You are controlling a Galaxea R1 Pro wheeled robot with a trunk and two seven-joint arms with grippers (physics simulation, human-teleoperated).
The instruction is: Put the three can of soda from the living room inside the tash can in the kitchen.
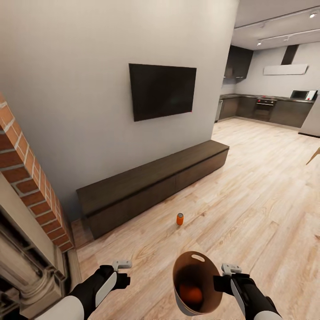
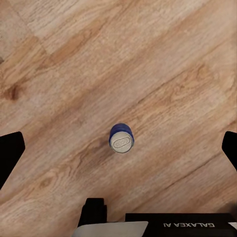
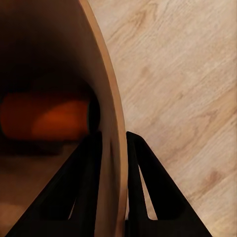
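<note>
A dark blue can of soda (image 2: 121, 139) stands upright on the wood floor, straight below my left gripper (image 1: 121, 272), which is open with its fingers (image 2: 11, 153) wide on either side and well above it. My right gripper (image 1: 221, 279) is shut on the rim wall of the tash can (image 1: 186, 271), one finger inside and one outside (image 3: 143, 173). One orange can (image 1: 192, 293) lies on its side in the bin's bottom (image 3: 47, 118). A second orange can (image 1: 180, 219) stands on the floor ahead, just in front of the bench.
A long low dark bench (image 1: 151, 186) runs along the wall under the TV (image 1: 162, 91). The brick fireplace (image 1: 31, 186) is close on my left. The kitchen (image 1: 266, 106) with dark cabinets lies far back right across open wood floor.
</note>
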